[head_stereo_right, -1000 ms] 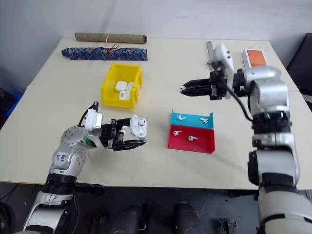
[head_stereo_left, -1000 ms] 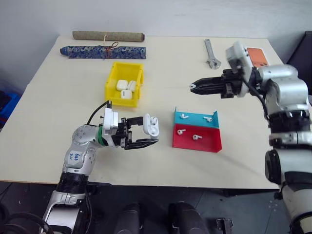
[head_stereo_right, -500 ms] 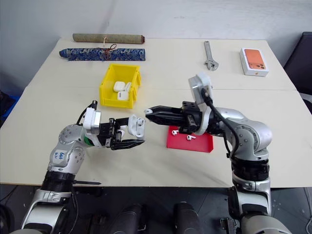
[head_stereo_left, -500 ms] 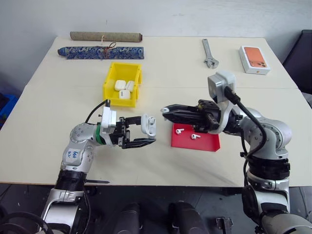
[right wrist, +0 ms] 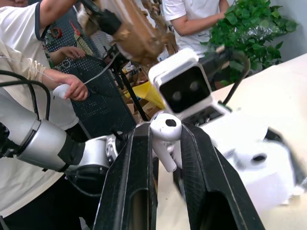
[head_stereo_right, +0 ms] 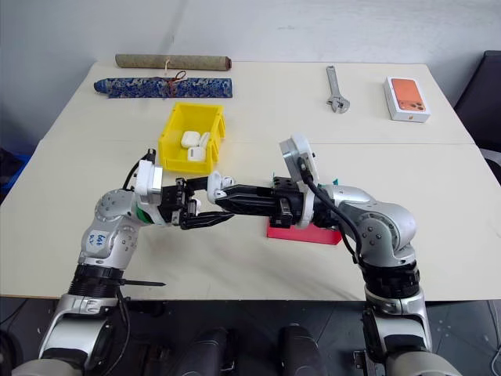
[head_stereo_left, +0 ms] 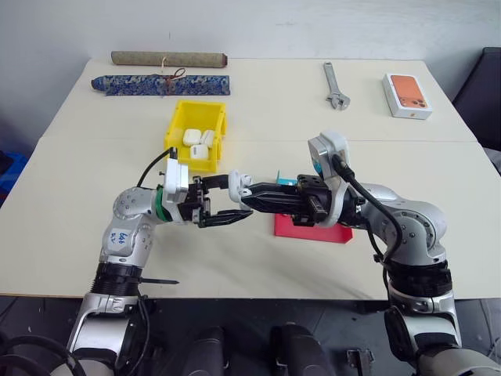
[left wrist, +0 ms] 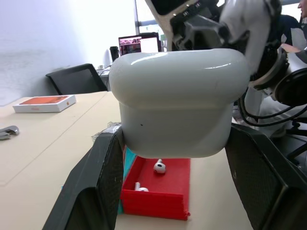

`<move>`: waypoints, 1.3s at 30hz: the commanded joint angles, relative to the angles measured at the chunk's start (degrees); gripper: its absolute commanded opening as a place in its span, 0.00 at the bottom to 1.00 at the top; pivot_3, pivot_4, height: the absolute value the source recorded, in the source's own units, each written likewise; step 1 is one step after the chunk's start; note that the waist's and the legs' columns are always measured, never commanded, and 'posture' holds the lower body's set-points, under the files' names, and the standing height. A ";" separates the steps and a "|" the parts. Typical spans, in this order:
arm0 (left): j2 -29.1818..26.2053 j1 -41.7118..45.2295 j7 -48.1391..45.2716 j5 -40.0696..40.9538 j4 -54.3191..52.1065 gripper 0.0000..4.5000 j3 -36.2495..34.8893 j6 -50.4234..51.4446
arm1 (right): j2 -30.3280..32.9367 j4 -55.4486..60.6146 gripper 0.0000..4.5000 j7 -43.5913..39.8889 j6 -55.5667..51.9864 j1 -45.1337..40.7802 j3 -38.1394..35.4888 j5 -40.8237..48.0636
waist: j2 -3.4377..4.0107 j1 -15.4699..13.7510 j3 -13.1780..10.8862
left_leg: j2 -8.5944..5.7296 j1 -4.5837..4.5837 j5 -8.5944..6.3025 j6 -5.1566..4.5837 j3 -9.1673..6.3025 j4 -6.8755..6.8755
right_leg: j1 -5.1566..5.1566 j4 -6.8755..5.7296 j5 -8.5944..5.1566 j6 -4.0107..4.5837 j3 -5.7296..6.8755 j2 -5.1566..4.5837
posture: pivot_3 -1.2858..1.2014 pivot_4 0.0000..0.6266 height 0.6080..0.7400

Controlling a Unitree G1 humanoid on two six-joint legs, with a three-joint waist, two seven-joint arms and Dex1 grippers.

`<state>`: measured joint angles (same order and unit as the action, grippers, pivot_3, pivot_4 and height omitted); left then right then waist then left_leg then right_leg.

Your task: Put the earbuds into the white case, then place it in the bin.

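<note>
The white case (head_stereo_left: 238,183) is held up over the table's middle, with my left gripper (head_stereo_left: 239,200) shut on it; up close the case (left wrist: 177,100) sits between the two black fingers (left wrist: 98,191). My right gripper (right wrist: 165,139) is shut on one white earbud (right wrist: 165,130) and points left, its tip right at the case (right wrist: 252,160), whose open sockets face it. Two more earbuds (left wrist: 159,166) lie in the red tray (head_stereo_left: 313,232) under my right arm. The yellow bin (head_stereo_left: 174,131) stands behind my left gripper with three white cases inside.
A sliver of a blue tray (head_stereo_left: 287,182) shows behind the red one. At the far edge lie a wrench (head_stereo_left: 335,86), a flat white box with an orange front (head_stereo_left: 408,95), a brown roll (head_stereo_left: 168,58) and a blue patterned pouch (head_stereo_left: 160,82). People stand beyond the table (right wrist: 57,86).
My right arm swung from the far right of the table in toward the left and lower, bringing its tip up to the case. The left gripper with the case stayed about where it was.
</note>
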<state>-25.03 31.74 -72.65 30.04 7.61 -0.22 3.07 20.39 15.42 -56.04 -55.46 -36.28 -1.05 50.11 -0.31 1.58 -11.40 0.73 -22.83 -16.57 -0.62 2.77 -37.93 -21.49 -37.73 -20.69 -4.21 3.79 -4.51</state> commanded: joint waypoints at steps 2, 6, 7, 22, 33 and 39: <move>0.87 -1.33 -0.17 1.16 -2.98 0.61 0.21 0.46 | -0.19 -0.38 0.09 0.31 3.62 0.40 1.58 -1.43 | 0.00 -0.03 0.00 | 0.00 0.00 0.00 0.00 0.00 0.00 | 0.00 0.00 0.00 0.00 0.00 0.00 | 0.52 0.24 1.00; 1.82 -2.18 0.36 1.08 -4.14 0.61 0.73 0.79 | 0.24 -1.46 0.09 -0.20 5.22 0.40 2.33 -2.18 | 0.00 -0.07 0.00 | 0.00 -0.02 0.00 -0.01 0.00 0.00 | 0.00 0.01 0.00 0.00 0.00 0.00 | 0.52 0.24 1.00; 1.94 -2.11 0.50 1.01 -4.29 0.61 0.76 0.99 | 0.43 -1.72 0.09 -0.40 5.43 0.25 2.18 -2.07 | 0.00 -0.07 0.00 | 0.00 -0.02 0.00 -0.01 0.00 0.00 | 0.00 0.01 0.00 0.00 0.00 0.00 | 0.52 0.24 1.00; 1.36 -0.07 -0.89 1.04 -2.86 0.61 -0.21 0.92 | 1.87 -4.11 0.09 -2.21 8.12 0.82 4.39 -4.38 | -0.01 -0.09 -0.01 | -0.01 -0.07 0.00 -0.02 0.00 0.04 | -0.01 0.00 0.00 0.00 0.02 0.00 | 0.52 0.24 1.00; 3.08 -0.26 -0.40 1.35 -3.25 0.61 -0.67 0.65 | 4.22 -2.59 0.17 -2.27 10.99 3.08 6.00 -6.70 | -0.01 -0.05 -0.01 | -0.01 -0.07 0.00 -0.03 -0.01 0.00 | -0.01 0.02 0.00 0.00 0.02 0.00 | 0.52 0.24 1.00; 3.74 -0.16 0.04 1.23 -3.22 0.61 -0.90 0.13 | 6.51 0.59 0.61 -4.39 10.07 2.17 3.16 -2.64 | -0.01 -0.14 -0.01 | -0.01 -0.07 0.00 -0.02 -0.01 0.00 | -0.01 0.03 0.00 0.00 0.03 0.00 | 0.52 0.24 1.00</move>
<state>-22.15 30.57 -72.34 29.03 7.60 -0.18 4.77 25.29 14.38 -59.66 -44.08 -34.26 3.04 46.12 -0.32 1.44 -11.41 0.73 -22.91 -16.58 -0.65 2.76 -37.93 -21.51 -37.70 -20.69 -4.21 3.82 -4.51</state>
